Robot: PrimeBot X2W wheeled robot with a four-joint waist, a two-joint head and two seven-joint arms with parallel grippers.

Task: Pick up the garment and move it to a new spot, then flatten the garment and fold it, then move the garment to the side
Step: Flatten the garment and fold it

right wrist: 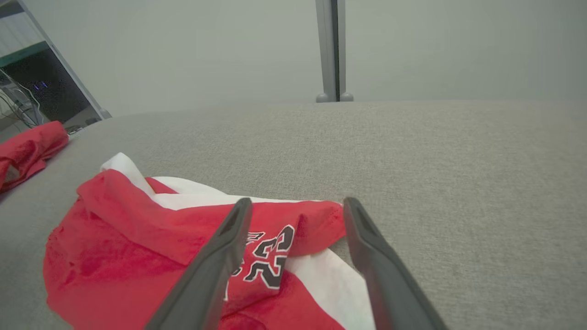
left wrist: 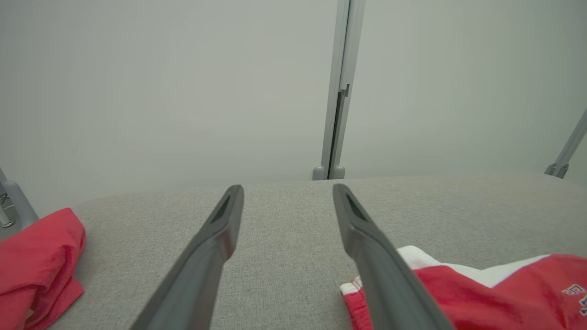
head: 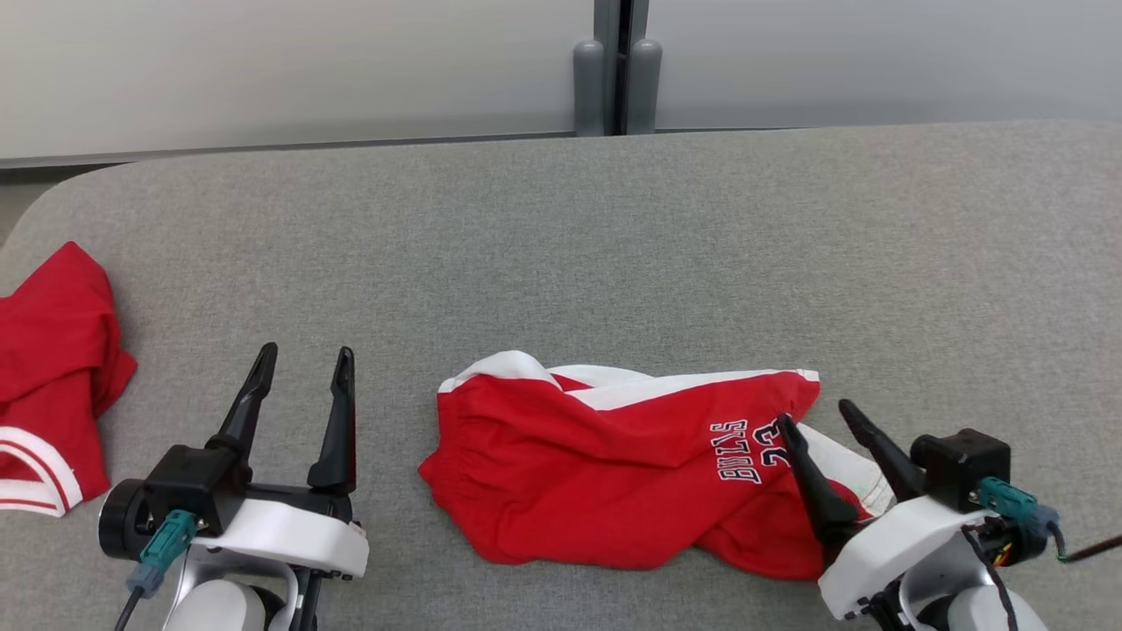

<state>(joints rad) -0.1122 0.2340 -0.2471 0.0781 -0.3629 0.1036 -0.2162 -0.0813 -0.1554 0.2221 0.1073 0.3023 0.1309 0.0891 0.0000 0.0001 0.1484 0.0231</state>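
Beneath right claw (head: 813,414) tips, spread, empty: crumpled red garment (head: 596,464), printed corner partly hidden by fingers. Left claw (head: 307,350) released; garment just right. Second red cloth (head: 53,350) left, cut off.

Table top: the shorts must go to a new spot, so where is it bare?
Bare: the whole far strip of the table beyond the shorts, and the far right. Crowded: the near edge, with the second red garment, left gripper, shorts and right gripper.
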